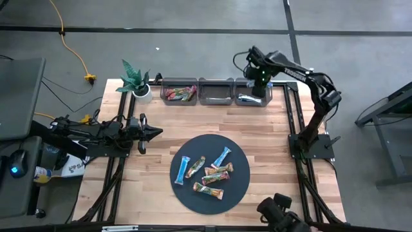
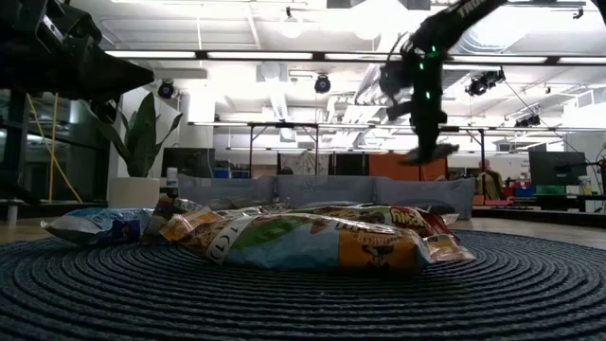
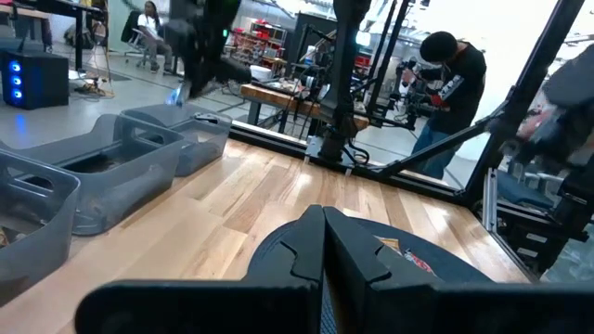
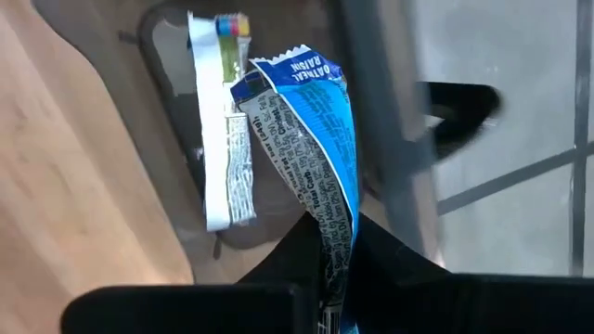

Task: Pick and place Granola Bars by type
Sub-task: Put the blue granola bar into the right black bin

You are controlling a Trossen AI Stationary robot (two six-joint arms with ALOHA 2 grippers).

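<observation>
**A:** Closest to you, what lies on the dark round disc (image 1: 239, 187)?

**B:** You have six granola bars there. Two light blue bars (image 1: 184, 167) (image 1: 221, 156) lie on it, one on the left side and one nearer the back. Four multicolour bars (image 1: 208, 189) sit between and in front of them. In the low view they look like one heap (image 2: 312, 237), some of them touching.

**A:** And your left gripper (image 1: 156, 132)?

**B:** It waits over the wood table (image 1: 270, 122), left of the disc. Its two fingers (image 3: 371, 260) are pressed together and hold nothing. It is well apart from the bars.

**A:** What is at the back?

**B:** You see three clear plastic bins in a row along the far edge. The left bin (image 1: 179, 82) has red and multicolour bars (image 1: 180, 95) in it. The middle bin (image 1: 216, 82) looks bare inside. A potted plant (image 1: 136, 80) stands just left of the bins.

**A:** Your right gripper (image 1: 259, 81)?

**B:** It hangs above the right bin (image 1: 239, 84). Its fingers pinch a light blue granola bar (image 4: 311, 148) by one end. In the right wrist view, another bar (image 4: 223, 130) lies flat in the bin below it. Nothing stands between the held bar and the bin.

**A:** Anything farther off?

**B:** A person in dark clothes (image 3: 450, 88) stands beyond the table.
</observation>
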